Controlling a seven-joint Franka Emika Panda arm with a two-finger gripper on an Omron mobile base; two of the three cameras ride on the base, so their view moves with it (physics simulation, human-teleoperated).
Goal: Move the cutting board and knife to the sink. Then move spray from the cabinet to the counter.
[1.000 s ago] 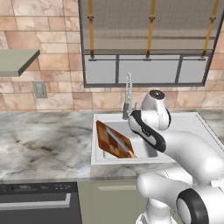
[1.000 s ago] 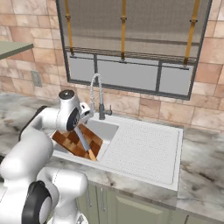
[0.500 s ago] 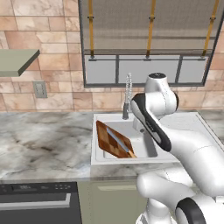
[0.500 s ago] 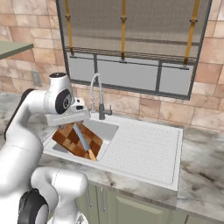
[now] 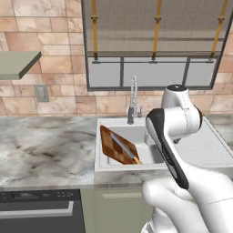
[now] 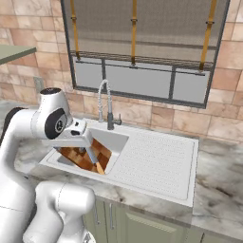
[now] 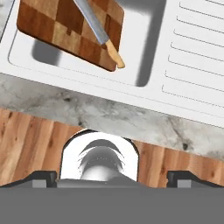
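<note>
The checkered wooden cutting board (image 5: 116,146) (image 6: 76,155) (image 7: 65,30) leans tilted inside the white sink (image 5: 150,157) (image 6: 116,137) (image 7: 144,43), at its left side. On the board lies the knife (image 5: 124,148) (image 6: 93,159) (image 7: 98,33), its orange handle toward the front. My gripper (image 6: 80,141) (image 7: 118,177) hangs above the sink's front rim, open and empty, apart from both. The marbled counter (image 5: 45,150) (image 6: 218,190) (image 7: 87,109) runs on both sides. A slab of the olive cabinet (image 5: 18,63) (image 6: 14,51) juts in at the upper left. The spray is out of view.
A tall coiled faucet (image 5: 133,98) (image 6: 105,102) stands behind the basin, and a ribbed drainboard (image 6: 156,159) (image 7: 197,57) lies to its right. A black appliance front (image 5: 41,207) sits under the counter at the left. My own arm (image 5: 177,150) blocks the sink's right part.
The arm has risen and drawn back from over the basin toward the counter's front edge. The board and knife have stayed put and the jaws have stayed open.
</note>
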